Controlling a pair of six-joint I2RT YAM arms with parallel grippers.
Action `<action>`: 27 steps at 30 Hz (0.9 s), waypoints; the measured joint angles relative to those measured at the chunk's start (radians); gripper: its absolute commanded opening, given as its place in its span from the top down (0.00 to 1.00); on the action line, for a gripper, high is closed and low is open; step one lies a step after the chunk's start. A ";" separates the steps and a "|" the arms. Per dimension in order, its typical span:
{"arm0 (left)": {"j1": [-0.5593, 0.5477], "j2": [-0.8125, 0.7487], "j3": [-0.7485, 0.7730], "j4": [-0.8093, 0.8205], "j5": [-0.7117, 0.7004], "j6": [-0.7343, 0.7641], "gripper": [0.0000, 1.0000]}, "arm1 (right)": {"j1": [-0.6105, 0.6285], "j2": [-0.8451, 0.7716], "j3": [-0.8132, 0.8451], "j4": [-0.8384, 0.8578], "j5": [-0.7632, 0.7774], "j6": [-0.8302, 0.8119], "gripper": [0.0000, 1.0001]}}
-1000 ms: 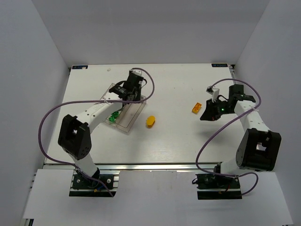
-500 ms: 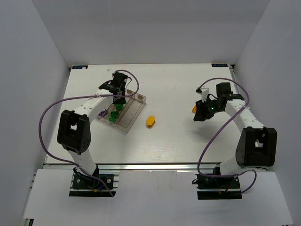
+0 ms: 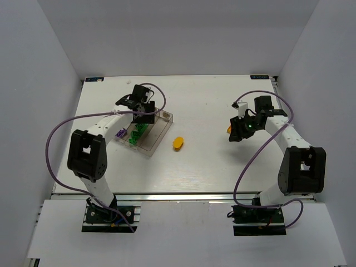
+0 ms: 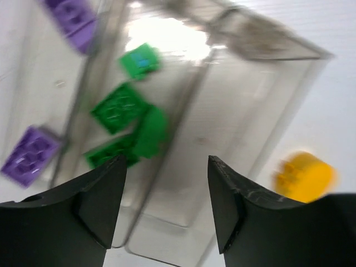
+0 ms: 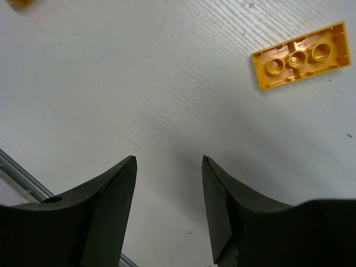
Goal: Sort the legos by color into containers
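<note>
The clear three-compartment tray (image 3: 157, 135) lies left of centre. Several green bricks (image 3: 136, 134) lie in its middle compartment, and a purple brick (image 3: 119, 133) is at its left side. My left gripper (image 3: 143, 115) hovers open and empty over the tray. The left wrist view shows green bricks (image 4: 119, 107), purple bricks (image 4: 29, 156) beyond the left divider, a bare right compartment (image 4: 245, 117) and the yellow oval (image 4: 303, 177). That oval (image 3: 178, 143) lies on the table right of the tray. My right gripper (image 3: 239, 132) is open above the table beside an orange-yellow brick (image 5: 303, 55), which lies studs down.
The white table (image 3: 206, 161) has walls behind and at both sides. A metal rail (image 5: 16, 172) shows at the table's edge in the right wrist view. A small pale object (image 3: 165, 115) sits at the tray's far right corner.
My left gripper has swung left and nearer, from the tray's far end to over its middle. My right gripper has moved only a little, staying beside the orange-yellow brick. Both are opening.
</note>
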 measured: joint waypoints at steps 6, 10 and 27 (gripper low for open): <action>-0.029 -0.072 -0.002 0.094 0.310 0.013 0.20 | 0.000 0.047 0.045 0.030 0.042 0.060 0.42; -0.080 -0.073 -0.002 0.129 0.468 0.005 0.16 | 0.000 0.057 0.060 0.045 0.057 0.089 0.41; -0.294 0.177 0.077 0.039 0.281 0.003 0.13 | 0.000 0.063 0.064 0.050 0.072 0.121 0.25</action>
